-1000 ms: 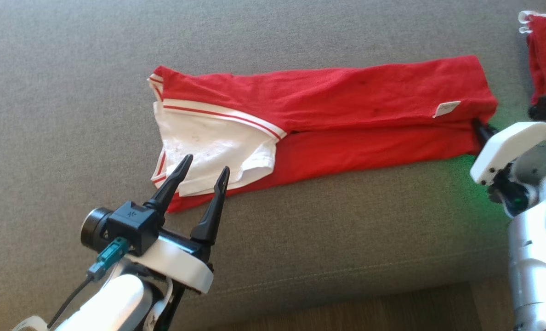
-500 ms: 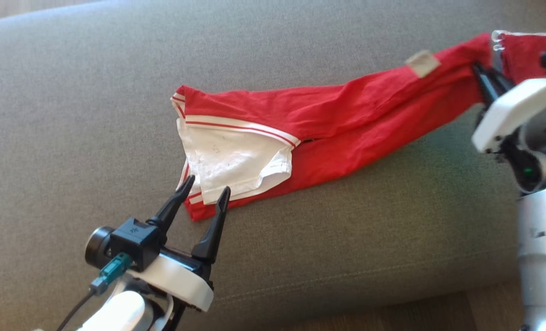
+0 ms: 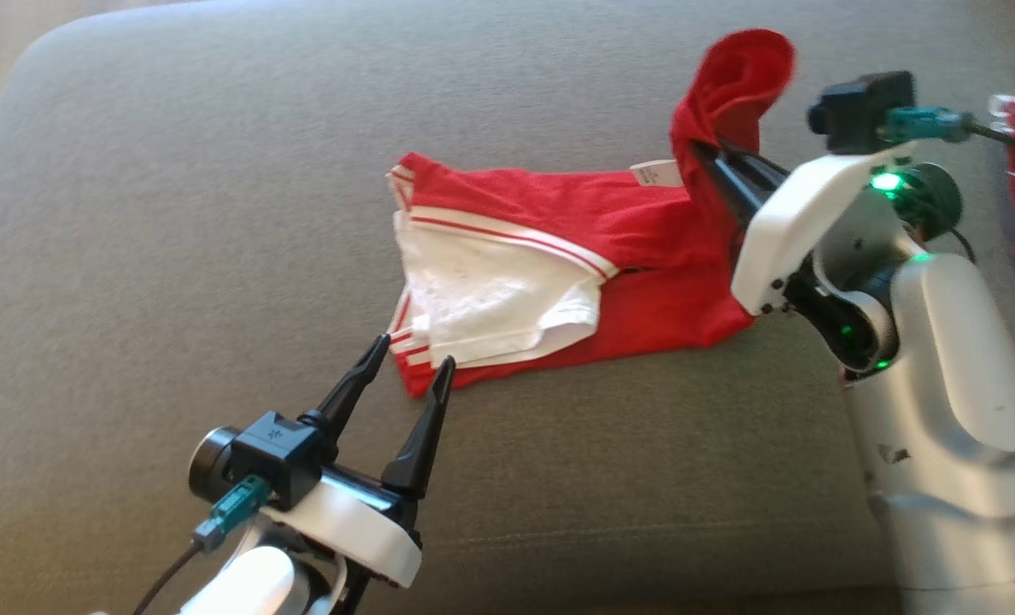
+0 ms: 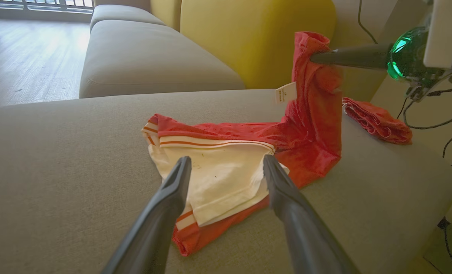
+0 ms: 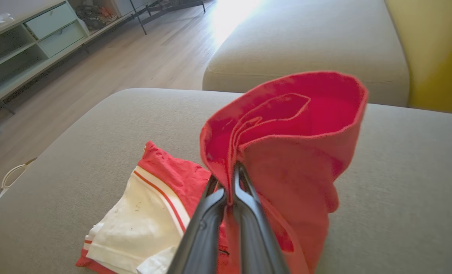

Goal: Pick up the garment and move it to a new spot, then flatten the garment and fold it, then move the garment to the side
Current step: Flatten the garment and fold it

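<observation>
home lvg rm: sofa (image 4: 58, 152), shelving (image 5: 20, 45)

Garment (image 3: 559, 209) red, white panel with red stripes; cushion (image 3: 217, 171) grey.

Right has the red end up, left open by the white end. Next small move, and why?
Probably swing the right gripper toward the white end and lay the red end on it: its jaws are shut on that raised end, the rest of the garment lies flat on the cushion, and the open left gripper holds nothing.
</observation>
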Robot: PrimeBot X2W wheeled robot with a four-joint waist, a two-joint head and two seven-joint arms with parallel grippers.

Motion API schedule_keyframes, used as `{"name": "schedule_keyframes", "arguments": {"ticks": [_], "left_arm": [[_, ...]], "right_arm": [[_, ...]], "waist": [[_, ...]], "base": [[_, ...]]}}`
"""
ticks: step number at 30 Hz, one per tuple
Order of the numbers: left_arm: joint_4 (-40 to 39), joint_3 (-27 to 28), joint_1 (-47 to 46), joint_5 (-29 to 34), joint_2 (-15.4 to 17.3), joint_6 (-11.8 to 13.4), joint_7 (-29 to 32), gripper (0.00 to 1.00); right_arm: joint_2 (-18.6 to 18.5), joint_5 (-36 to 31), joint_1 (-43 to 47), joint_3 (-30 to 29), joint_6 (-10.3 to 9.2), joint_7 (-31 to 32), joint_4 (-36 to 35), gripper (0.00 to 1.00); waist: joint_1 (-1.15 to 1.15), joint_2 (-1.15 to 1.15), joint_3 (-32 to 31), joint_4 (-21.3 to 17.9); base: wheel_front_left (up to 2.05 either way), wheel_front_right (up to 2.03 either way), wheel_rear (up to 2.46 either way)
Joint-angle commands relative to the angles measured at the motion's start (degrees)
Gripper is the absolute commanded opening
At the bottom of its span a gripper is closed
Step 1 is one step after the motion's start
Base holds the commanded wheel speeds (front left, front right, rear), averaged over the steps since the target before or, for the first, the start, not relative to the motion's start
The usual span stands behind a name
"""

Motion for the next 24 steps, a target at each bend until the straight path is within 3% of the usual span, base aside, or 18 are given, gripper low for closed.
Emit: {"name": "schedule_keyframes", "arguments": {"ticks": [1, 10, 24], "left_arm": [[-1.09, 2.24, -1.38, 0.92, 0.19, -0.33, -0.71, 1.0], [0.36, 2.82, -0.95, 1.72, -2.15, -1.95, -0.71, 1.0], [1.68, 3.65, -1.54, 3.49, -4.64, -4.63, -0.71, 1.0]], "right_arm": [[1.05, 0.78, -3.22, 2.1, -0.02, 0.11, -1.45, 0.0], [1.12, 7.34, -5.1, 10.67, -0.02, -2.08, 2.7, 0.0], [1.13, 15.31, -9.91, 18.1, -0.02, -9.79, 16.27, 0.0]], "waist": [[0.0, 0.0, 0.46, 2.39], [0.0, 0.0, 1.26, 8.06], [0.0, 0.0, 3.26, 12.1]], "base": [[0.0, 0.0, 0.0], [0.0, 0.0, 0.0], [0.0, 0.0, 0.0]]}}
